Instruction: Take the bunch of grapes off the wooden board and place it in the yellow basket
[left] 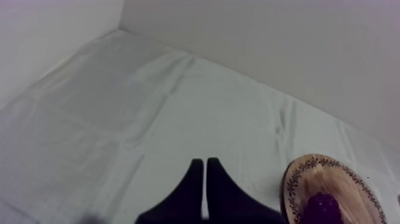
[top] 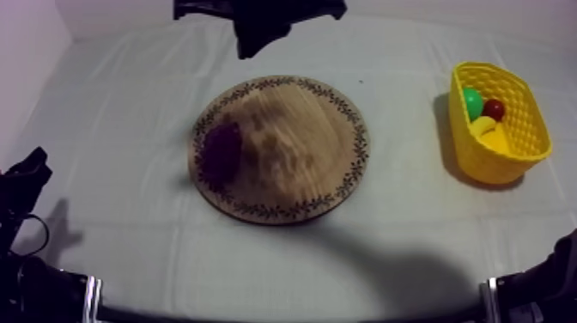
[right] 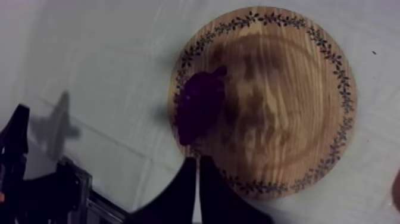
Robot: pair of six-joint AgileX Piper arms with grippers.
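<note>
- The bunch of grapes [top: 221,150] lay on the left part of the wooden board [top: 309,146], close to its patterned rim and not yet lifted.
- The right end effector [right: 196,159] hung over the board with its tips well above the level of the grapes. Its two fingers were pressed together with nothing between them, so I judged they had to spread wide before any descent.
- The left end effector [left: 205,162] was likewise clenched on nothing, off at its own side of the surface [top: 120,103] and away from the job.
- A good grasp, to my eye, meant centring over the bunch's thick middle and coming straight down — a lumpy toy could slip out of a tip pinch.
- The yellow basket [top: 498,163] stood well apart at the right, already holding a banana [top: 485,129] and a small red fruit [top: 494,108] — the drop would want whatever room was left.
</note>
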